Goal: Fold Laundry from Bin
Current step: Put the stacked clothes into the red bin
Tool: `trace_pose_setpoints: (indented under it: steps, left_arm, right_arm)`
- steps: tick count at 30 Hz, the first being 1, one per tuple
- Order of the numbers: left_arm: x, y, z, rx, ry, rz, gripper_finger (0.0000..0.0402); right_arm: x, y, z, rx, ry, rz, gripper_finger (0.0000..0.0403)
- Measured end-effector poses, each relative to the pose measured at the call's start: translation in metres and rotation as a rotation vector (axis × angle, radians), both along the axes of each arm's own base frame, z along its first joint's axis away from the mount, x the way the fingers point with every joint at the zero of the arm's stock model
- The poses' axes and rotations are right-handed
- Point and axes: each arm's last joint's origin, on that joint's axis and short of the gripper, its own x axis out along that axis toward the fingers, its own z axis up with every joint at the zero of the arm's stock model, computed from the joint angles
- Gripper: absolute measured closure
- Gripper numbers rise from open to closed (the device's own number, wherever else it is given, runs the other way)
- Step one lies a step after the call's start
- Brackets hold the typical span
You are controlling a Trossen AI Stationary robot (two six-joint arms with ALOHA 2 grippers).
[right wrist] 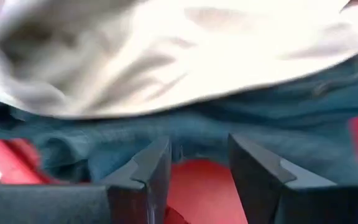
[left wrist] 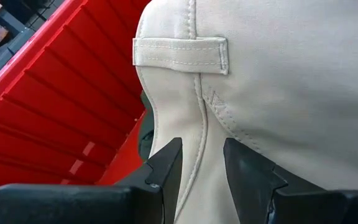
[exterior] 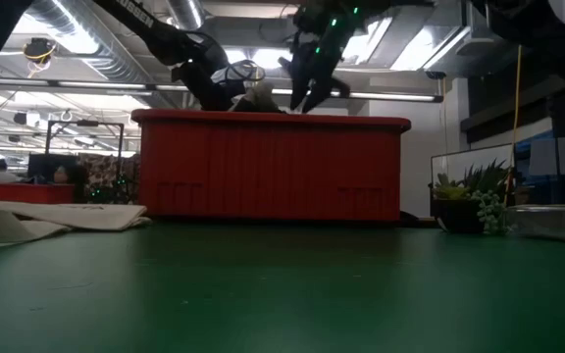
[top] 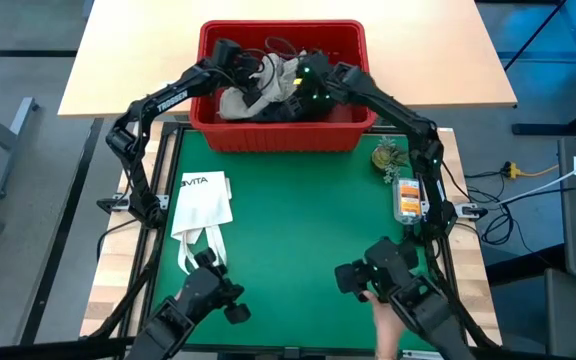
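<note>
Smooth matt khaki-beige cloth garment (left wrist: pixel 278 81) with stitched seams and belt loop, ribbed glossy red plastic bin (top: pixel 280 128), matt green table mat (top: pixel 298 230), pale wood tabletop (top: pixel 148 60) at twelve o'clock, white cloth tote bag (top: pixel 203 205)

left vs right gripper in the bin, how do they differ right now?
The left gripper has its jaws around a seam of the khaki-beige garment; the right gripper has open jaws with only red bin floor between them, blue denim just beyond. Both reach down into the bin.
</note>
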Motion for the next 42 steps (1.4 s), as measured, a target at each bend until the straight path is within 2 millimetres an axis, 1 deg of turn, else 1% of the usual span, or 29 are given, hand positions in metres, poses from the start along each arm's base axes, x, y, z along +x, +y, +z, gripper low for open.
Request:
trace_pose_setpoints:
  steps: [2, 4, 7, 9, 11, 14, 18, 20, 22, 25, 27, 29, 33, 38, 40, 42]
  left_arm:
    - [0.001, 0.0, 0.0, 0.0, 0.0, -0.003, 0.0286]
    - [0.001, -0.001, 0.0, 0.005, 0.006, -0.011, 0.0286]
    - [0.003, -0.002, 0.0, 0.022, 0.021, -0.03, 0.0286]
    - [0.003, -0.001, 0.001, 0.033, 0.028, -0.038, 0.0286]
    - [0.004, -0.002, 0.001, 0.041, 0.036, -0.049, 0.0286]
    - [0.007, -0.004, 0.001, 0.061, 0.059, -0.078, 0.0286]
    - [0.013, -0.008, 0.002, 0.086, 0.08, -0.114, 0.0286]
    - [0.016, -0.011, 0.002, 0.097, 0.093, -0.128, 0.0286]
    - [0.019, -0.012, 0.002, 0.112, 0.103, -0.119, 0.0286]
    - [0.02, -0.012, 0.004, 0.137, 0.115, -0.085, 0.0286]
    - [0.02, -0.011, 0.005, 0.151, 0.105, -0.081, 0.0286]
    - [0.021, -0.01, 0.007, 0.17, 0.089, -0.08, 0.0286]
    - [0.023, -0.011, 0.008, 0.179, 0.08, -0.083, 0.0286]
    - [0.027, -0.015, 0.009, 0.188, 0.083, -0.083, 0.0286]
    - [0.028, -0.017, 0.012, 0.201, 0.083, -0.076, 0.0286]
    - [0.028, -0.017, 0.017, 0.209, 0.091, -0.06, 0.0286]
  right_arm:
    - [-0.004, 0.005, 0.016, -0.012, -0.005, 0.003, 0.0244]
    - [-0.007, 0.01, 0.027, -0.063, -0.038, 0.0, 0.0244]
    - [-0.007, 0.009, 0.041, -0.162, -0.101, -0.01, 0.0244]
    - [-0.004, 0.005, 0.046, -0.222, -0.139, -0.015, 0.0244]
    - [0.001, -0.001, 0.045, -0.261, -0.176, -0.006, 0.0244]
    - [0.011, -0.013, 0.033, -0.259, -0.232, 0.054, 0.0244]
    - [0.026, -0.027, 0.007, -0.205, -0.282, 0.147, 0.0244]
    - [0.03, -0.031, -0.005, -0.166, -0.283, 0.171, 0.0244]
    - [0.03, -0.031, -0.014, -0.114, -0.242, 0.158, 0.0244]
    - [0.024, -0.027, -0.024, -0.045, -0.126, 0.099, 0.0244]
    - [0.021, -0.024, -0.029, -0.02, -0.04, 0.079, 0.0244]
    - [0.019, -0.023, -0.032, -0.005, 0.006, 0.066, 0.0244]
    - [0.018, -0.023, -0.039, 0.025, 0.033, 0.061, 0.0244]
    - [0.022, -0.028, -0.07, 0.135, 0.099, 0.061, 0.0244]
    - [0.024, -0.03, -0.077, 0.159, 0.096, 0.071, 0.0244]
    - [0.025, -0.032, -0.08, 0.168, 0.08, 0.089, 0.0244]
